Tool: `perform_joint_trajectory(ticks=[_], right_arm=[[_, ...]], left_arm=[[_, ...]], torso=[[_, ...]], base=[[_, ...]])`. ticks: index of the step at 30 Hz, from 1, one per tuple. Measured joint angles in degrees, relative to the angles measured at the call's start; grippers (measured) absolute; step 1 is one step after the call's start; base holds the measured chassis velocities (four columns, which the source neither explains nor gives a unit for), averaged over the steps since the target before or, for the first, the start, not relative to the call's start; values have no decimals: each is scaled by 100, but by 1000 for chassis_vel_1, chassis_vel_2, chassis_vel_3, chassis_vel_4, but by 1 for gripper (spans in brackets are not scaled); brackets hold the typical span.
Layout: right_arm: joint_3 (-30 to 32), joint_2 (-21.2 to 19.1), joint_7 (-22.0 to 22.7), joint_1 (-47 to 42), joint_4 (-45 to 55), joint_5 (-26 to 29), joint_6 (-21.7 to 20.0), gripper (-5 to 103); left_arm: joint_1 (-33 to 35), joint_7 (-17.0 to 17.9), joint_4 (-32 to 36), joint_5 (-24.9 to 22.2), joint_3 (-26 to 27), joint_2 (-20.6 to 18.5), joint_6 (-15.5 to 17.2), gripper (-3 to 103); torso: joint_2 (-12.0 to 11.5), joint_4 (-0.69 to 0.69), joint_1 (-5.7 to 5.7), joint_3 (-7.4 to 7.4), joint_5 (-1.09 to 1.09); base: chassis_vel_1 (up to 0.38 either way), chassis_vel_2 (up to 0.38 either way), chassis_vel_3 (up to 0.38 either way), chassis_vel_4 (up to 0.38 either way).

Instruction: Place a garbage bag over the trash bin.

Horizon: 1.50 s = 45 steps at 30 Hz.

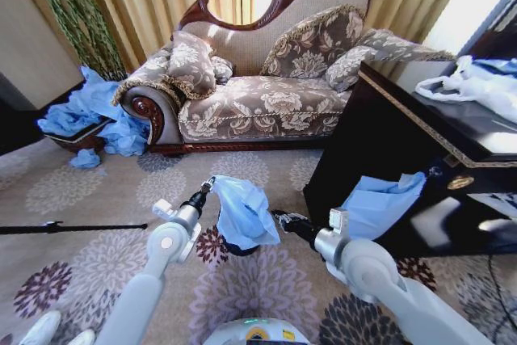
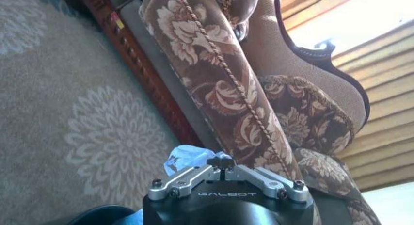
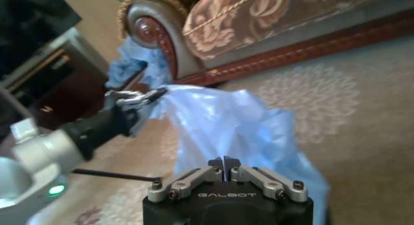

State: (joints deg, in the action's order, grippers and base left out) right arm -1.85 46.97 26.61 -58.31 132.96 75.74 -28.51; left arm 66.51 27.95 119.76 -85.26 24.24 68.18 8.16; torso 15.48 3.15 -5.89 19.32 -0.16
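Observation:
The garbage bag (image 1: 245, 212) is light blue and wrinkly and hangs over the trash bin (image 1: 237, 249). Only a dark sliver of the bin shows under the bag's lower edge. My left gripper (image 1: 209, 184) is shut on the bag's upper left corner and holds it up. The left wrist view shows a scrap of the bag (image 2: 184, 157) at the closed left gripper (image 2: 224, 163). My right gripper (image 1: 280, 216) is at the bag's right edge. In the right wrist view the right gripper (image 3: 224, 162) is closed against the bag (image 3: 226, 123), with the left gripper (image 3: 152, 95) beyond it.
A floral sofa (image 1: 258, 103) stands behind on the patterned carpet. A black cabinet (image 1: 404, 135) at the right has a flat blue sheet (image 1: 376, 204) hanging on it and white bags (image 1: 477, 86) on top. A wicker basket (image 1: 77, 141) with blue bags sits far left. A black rod (image 1: 65, 227) lies on the floor.

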Motion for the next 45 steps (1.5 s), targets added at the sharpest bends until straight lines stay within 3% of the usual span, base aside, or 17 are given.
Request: perform_joint_trajectory(ticks=[7, 19, 29, 45], right_arm=[[-885, 663, 108, 350, -687, -116, 177, 0], [-1057, 1095, 35, 576, -1642, -741, 344, 0], [-1191, 1523, -291, 1082, -2702, -1695, 669, 0], [-2024, 2216, -414, 2081, -4237, -1997, 815, 0]], left_arm=[[5, 18, -3, 36, -18, -1, 0, 0], [55, 22, 51, 40, -6, -7, 0, 0], [180, -15, 152, 46, 48, -78, 9, 0], [556, -14, 724, 249, 262, -176, 41, 0]], torso=[[0, 0, 0, 0, 0], [0, 0, 0, 0, 0], [0, 1, 0, 1, 0], [0, 2, 0, 1, 0]], base=[[0, 0, 0, 0], [0, 0, 0, 0], [0, 0, 0, 0], [0, 0, 0, 0]])
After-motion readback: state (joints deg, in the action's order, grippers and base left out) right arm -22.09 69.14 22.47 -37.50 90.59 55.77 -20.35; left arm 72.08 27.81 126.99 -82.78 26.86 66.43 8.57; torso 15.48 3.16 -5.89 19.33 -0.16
